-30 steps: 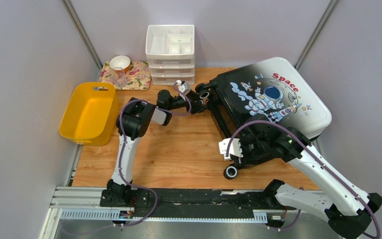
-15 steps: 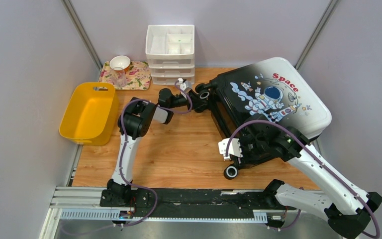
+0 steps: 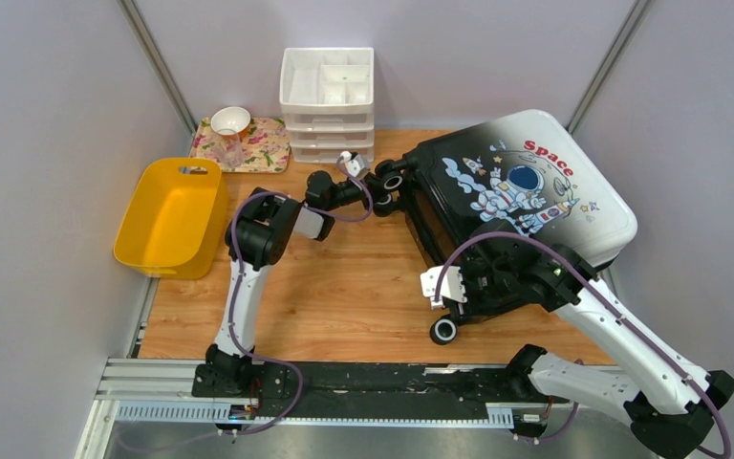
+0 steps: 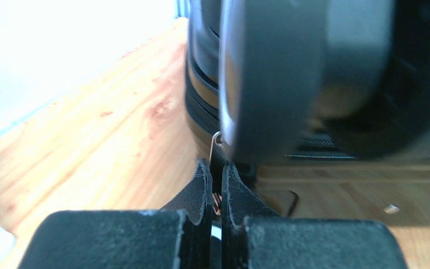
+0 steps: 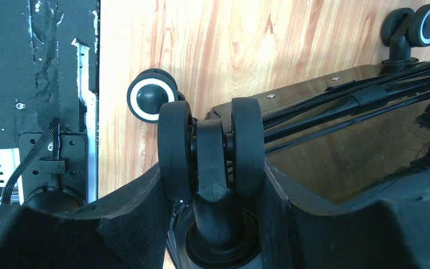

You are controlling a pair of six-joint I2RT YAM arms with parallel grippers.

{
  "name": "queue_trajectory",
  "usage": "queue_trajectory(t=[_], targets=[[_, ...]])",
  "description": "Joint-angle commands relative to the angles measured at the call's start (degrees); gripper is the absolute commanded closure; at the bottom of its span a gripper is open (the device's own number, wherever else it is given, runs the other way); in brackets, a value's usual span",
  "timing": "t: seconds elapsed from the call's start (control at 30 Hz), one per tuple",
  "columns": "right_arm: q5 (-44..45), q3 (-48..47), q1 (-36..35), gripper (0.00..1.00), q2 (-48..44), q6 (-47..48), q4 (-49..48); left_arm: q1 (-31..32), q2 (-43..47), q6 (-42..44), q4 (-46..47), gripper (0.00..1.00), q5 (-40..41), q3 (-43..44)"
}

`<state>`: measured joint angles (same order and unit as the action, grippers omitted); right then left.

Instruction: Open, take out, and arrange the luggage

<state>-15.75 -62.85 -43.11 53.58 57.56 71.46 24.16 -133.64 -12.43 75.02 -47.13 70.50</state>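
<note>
The left hand (image 4: 216, 175) has closed on the luggage's (image 3: 521, 196) zipper pull (image 4: 215, 145).

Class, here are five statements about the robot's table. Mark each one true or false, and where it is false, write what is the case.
1. The suitcase lies with its astronaut print facing up. True.
2. The left gripper stands wide open. False: it is shut on a small metal zipper pull beside a suitcase wheel.
3. The right gripper has a twin wheel of the suitcase between its fingers. True.
4. The yellow bin stands to the right of the suitcase. False: it is at the table's left edge.
5. The white bowl sits in the yellow bin. False: it is on the floral tray.
</note>
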Motion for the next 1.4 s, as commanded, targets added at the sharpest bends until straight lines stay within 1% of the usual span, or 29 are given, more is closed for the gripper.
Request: queue_trajectory(t=[0.0,0.17,0.3,0.37,0.5,0.53,0.57,0.6,0.63,0.67,0.7,0.73,0.77,0.83,0.87,0.93,0.97,1.0,1.03,1.07,1.1,1.13,1.17,1.2,1.23,1.27,1.3,1.33,1.37], targets=[[4.2,0.2,0.7,1.00,-2.7,-5.5,24.1,-1.9,-1.2,3.2,-2.8,1.00,10.6,7.6],[4.1,0.9,0.8,1.00,-3.0,-4.8,24.1,-2.1,-5.0,3.8,-3.5,1.00,9.9,13.8],[4.0,0.8,0.7,1.00,-3.2,-4.6,24.1,-1.8,-10.0,6.2,-5.6,1.00,9.7,21.9],[3.9,0.6,0.8,1.00,-3.1,-4.0,24.1,-1.4,-11.2,7.2,-6.1,1.00,9.3,23.6],[3.8,0.6,0.8,1.00,-3.4,-3.5,24.1,-0.4,-10.2,15.7,-6.3,0.99,7.5,21.9],[3.7,0.5,0.7,1.00,-3.4,-3.4,24.1,-0.5,-10.0,16.3,-6.1,0.91,7.7,21.3],[3.7,0.4,0.7,1.00,-3.4,-3.3,24.0,-1.0,-8.7,14.6,-5.8,0.82,7.6,19.4],[4.0,0.3,0.8,1.00,-3.3,-3.2,23.9,-1.7,-7.6,12.7,-5.2,0.65,7.4,17.9],[4.1,-0.3,0.8,1.00,-3.2,-3.6,23.7,-2.2,-6.3,10.5,-3.5,0.53,5.8,16.3],[4.8,-0.9,0.8,0.82,-2.9,-4.3,23.3,-2.8,-2.9,8.8,-3.2,0.33,4.2,12.1],[6.0,-1.4,0.8,0.67,-3.0,-5.8,21.8,-3.7,-0.7,9.2,-3.3,0.18,2.7,9.2],[6.4,-2.4,0.8,0.54,-3.1,-6.2,20.8,-4.0,1.8,10.0,-3.5,0.18,2.0,6.0],[6.7,-2.9,0.8,0.35,-4.0,-6.8,19.8,-4.6,6.9,11.5,-3.7,0.18,1.7,-0.4],[6.6,-4.2,0.8,0.21,-5.1,-7.7,15.7,-6.3,11.6,12.3,-7.0,0.18,-0.5,-5.8],[6.3,-4.8,0.7,0.20,-5.3,-8.1,14.9,-6.9,16.0,15.0,-8.6,0.19,-1.2,-10.2],[5.0,-6.1,0.7,0.19,-5.2,-9.6,13.0,-8.8,20.3,17.1,-15.5,0.19,-2.0,-13.6],[4.8,-7.9,0.8,0.19,-4.9,-10.3,12.6,-9.3,24.1,19.2,-18.6,0.19,-2.4,-15.5],[4.3,-8.9,0.8,0.19,-4.5,-11.1,11.6,-9.9,26.0,20.6,-26.3,0.18,-2.8,-15.8],[4.1,-9.9,0.8,0.19,-4.4,-12.0,10.7,-10.3,27.8,22.2,-31.0,0.18,-3.0,-15.9],[4.0,-11.8,0.8,0.19,-4.5,-14.0,9.8,-10.3,31.0,26.2,-36.2,0.18,-3.1,-14.6],[4.3,-12.6,0.8,0.19,-4.5,-15.4,7.3,-10.2,32.1,27.5,-46.4,0.18,-3.4,-13.2],[5.3,-13.3,0.7,0.19,-4.5,-17.1,5.6,-10.1,33.0,28.4,-51.2,0.18,-4.5,-11.5],[6.9,-13.9,0.7,0.18,-4.5,-22.1,3.9,-9.9,33.9,29.6,-56.2,0.18,-4.7,-6.6],[11.5,-15.4,0.8,0.18,-3.5,-24.5,1.1,-9.6,33.7,30.2,-65.7,0.17,-4.5,-3.4],[14.9,-15.8,0.8,0.18,-2.7,-27.6,-0.2,-9.1,33.4,30.6,-70.3,0.17,-2.5,0.1],[19.5,-16.3,1.2,0.19,-1.6,-30.2,-0.8,-7.7,31.7,31.3,-74.6,0.17,-1.0,8.0],[25.7,-17.3,4.1,0.19,0.5,-34.7,-1.5,-7.0,30.6,31.8,-83.0,0.17,0.3,12.2],[25.7,-18.2,7.8,0.20,1.6,-36.0,-1.6,-6.5,29.3,32.3,-86.3,0.17,0.2,16.1],[23.6,-19.2,13.2,0.20,2.6,-37.2,-1.7,-5.9,26.6,33.0,-89.7,0.17,0.1,23.7]])
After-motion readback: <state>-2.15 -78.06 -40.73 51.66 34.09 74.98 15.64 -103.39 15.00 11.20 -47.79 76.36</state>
